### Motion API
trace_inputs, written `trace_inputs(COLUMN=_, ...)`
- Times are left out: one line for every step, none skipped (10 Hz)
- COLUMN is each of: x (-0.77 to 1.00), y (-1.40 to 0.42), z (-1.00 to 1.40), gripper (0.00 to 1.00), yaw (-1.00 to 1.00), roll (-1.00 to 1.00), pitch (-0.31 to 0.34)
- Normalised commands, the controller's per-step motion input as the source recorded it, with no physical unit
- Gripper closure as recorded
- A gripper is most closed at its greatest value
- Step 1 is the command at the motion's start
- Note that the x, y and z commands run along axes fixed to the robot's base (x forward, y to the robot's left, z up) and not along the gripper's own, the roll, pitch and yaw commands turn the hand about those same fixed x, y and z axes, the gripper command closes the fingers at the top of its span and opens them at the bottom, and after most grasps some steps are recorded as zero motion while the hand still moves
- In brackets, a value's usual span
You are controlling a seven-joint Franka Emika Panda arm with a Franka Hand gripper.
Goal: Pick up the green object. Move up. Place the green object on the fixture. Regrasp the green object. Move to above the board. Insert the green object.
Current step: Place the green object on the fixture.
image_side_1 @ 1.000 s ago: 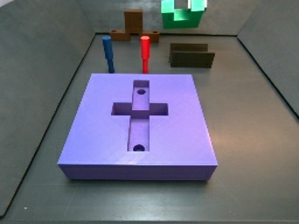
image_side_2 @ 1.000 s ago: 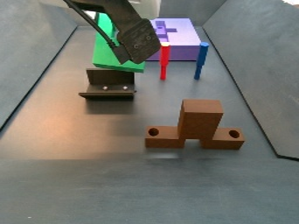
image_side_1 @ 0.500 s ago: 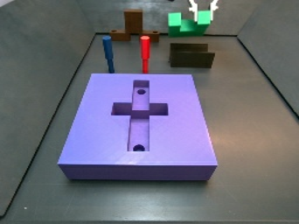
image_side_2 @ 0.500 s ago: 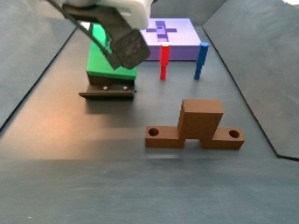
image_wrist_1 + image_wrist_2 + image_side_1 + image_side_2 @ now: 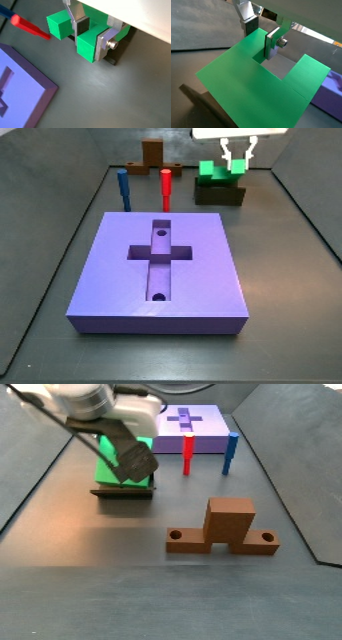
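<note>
The green object (image 5: 214, 173) hangs just above the dark fixture (image 5: 221, 196) at the back right, its flat body leaning above the slot (image 5: 110, 464). My gripper (image 5: 238, 158) stands right over it. In both wrist views the silver fingers sit on either side of one square prong (image 5: 85, 47), pads against it (image 5: 244, 80), so the gripper (image 5: 89, 42) is shut on that prong. The purple board (image 5: 120, 278) with its cross cutout lies in the middle of the floor, apart from the gripper.
A red peg (image 5: 166, 188) and a blue peg (image 5: 123, 190) stand upright behind the board, left of the fixture. A brown wooden stand (image 5: 227, 529) sits beyond the fixture. Dark walls close in the floor on both sides.
The gripper has come down with the green object, from high above the back of the floor toward the fixture.
</note>
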Motion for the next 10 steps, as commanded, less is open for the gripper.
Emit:
trace_inputs(x=0.15, y=0.00, z=-0.23, gripper=1.00, yaw=0.00, roll=-0.14, pitch=-0.171)
trace_inputs(x=0.05, y=0.00, z=-0.21, gripper=1.00, yaw=0.00, roll=-0.15, pitch=-0.183)
trace_inputs(x=0.00, y=0.00, z=-0.21, gripper=1.00, yaw=0.00, roll=-0.21, pitch=-0.220)
trace_inputs(x=-0.03, y=0.00, z=-0.19, gripper=1.00, yaw=0.00, roll=-0.11, pitch=-0.160)
trace_inputs(x=0.00, y=0.00, z=-0.20, gripper=1.00, yaw=0.00, roll=0.00, pitch=0.000)
trace_inputs(x=0.00, y=0.02, z=-0.21, gripper=1.00, yaw=0.00, roll=0.11, pitch=0.000)
trace_inputs(x=0.00, y=0.03, z=-0.17, gripper=1.00, yaw=0.00, roll=0.19, pitch=0.066)
trace_inputs(x=0.00, y=0.03, z=-0.17, gripper=1.00, yaw=0.00, roll=0.30, pitch=0.129)
trace_inputs(x=0.00, y=0.02, z=-0.13, gripper=1.00, yaw=0.00, roll=0.32, pitch=0.183)
trace_inputs(x=0.00, y=0.00, z=0.00, gripper=1.00, yaw=0.00, roll=0.11, pitch=0.049)
